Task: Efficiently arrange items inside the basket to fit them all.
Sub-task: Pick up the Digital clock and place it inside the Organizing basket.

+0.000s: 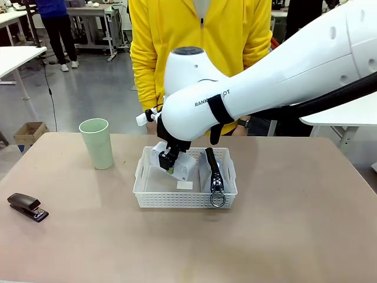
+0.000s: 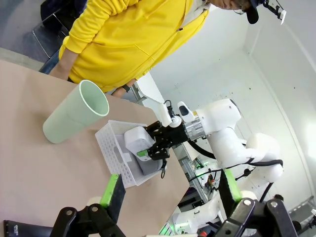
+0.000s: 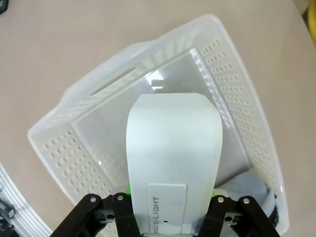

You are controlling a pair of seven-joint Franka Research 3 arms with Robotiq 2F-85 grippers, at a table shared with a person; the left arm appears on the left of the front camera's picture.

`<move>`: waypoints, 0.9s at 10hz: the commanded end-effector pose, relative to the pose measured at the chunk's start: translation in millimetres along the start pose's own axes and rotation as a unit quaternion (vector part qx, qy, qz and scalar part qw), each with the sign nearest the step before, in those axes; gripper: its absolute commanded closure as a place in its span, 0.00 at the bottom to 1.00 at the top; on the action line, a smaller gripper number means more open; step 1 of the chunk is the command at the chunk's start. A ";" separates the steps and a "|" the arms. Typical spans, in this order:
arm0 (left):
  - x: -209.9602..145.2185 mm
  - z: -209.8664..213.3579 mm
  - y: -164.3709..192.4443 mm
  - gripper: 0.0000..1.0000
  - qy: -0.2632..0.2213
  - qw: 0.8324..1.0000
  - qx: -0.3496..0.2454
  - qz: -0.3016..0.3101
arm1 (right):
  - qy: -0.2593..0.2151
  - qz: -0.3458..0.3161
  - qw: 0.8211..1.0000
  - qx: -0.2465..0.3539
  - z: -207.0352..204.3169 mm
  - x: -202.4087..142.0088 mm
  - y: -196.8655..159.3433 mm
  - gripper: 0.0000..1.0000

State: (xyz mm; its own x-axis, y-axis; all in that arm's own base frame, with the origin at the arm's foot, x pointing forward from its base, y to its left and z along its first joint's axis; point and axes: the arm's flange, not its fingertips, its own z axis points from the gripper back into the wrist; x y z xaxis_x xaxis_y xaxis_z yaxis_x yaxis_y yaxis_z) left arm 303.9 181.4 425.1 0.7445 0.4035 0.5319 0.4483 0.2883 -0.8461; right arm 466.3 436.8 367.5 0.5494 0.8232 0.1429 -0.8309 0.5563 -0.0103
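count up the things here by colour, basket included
white: 2 (basket, box)
pale green: 1 (cup)
black: 1 (stapler)
grey: 1 (zip pouch)
total: 5

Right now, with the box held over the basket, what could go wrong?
1. The box, gripped around its middle by the right pincer, hangs tilted over the basket; released so, it may land leaning and waste floor.
2. It could topple the pouch standing on edge beside it.
3. Then the cup and stapler, both outside, might not fit.
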 end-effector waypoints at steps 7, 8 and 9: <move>-0.5 0.0 -0.7 0.00 -0.002 1.000 -0.007 -0.011 | 0.003 0.016 1.000 -0.004 -50.4 -10.8 3.6 0.48; -0.5 0.0 -0.7 0.00 -0.002 1.000 -0.007 -0.011 | 0.011 0.021 1.000 -0.001 -52.8 -9.1 3.2 0.48; -0.5 0.0 -0.7 0.00 -0.002 1.000 -0.007 -0.011 | 0.001 0.024 1.000 -0.004 -53.7 -9.4 3.3 0.19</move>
State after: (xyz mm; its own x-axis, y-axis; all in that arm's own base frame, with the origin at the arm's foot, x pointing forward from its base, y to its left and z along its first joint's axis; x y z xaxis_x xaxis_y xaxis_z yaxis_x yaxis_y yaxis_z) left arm 303.9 181.4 425.2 0.7444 0.4035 0.5320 0.4484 0.2883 -0.8461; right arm 465.9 441.2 320.2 0.5316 0.8399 0.1090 -0.8450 0.5348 0.0000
